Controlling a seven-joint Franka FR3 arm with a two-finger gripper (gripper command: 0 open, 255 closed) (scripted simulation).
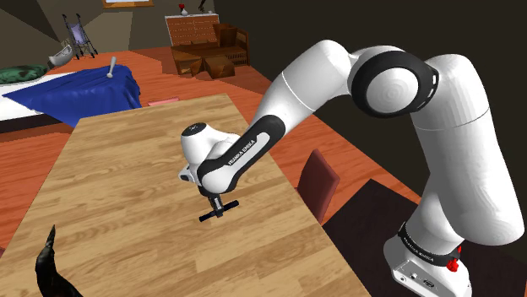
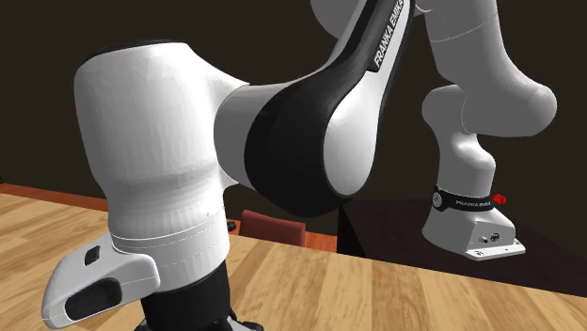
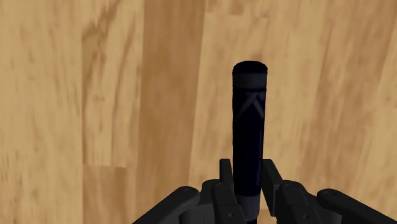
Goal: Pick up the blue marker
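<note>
The gripper [image 3: 248, 169] clasps the dark marker [image 3: 249, 108] near its middle (one end runs toward twelve o'clock from the fingers [image 3: 224, 186]).

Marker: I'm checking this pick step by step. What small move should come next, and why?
Probably a short, straight lift. In the wrist view the gripper clasps the dark blue marker from both sides, so the grasp looks made. In the shoulder view it sits low over the wooden table, so raising it slightly would test whether the grip holds.
</note>
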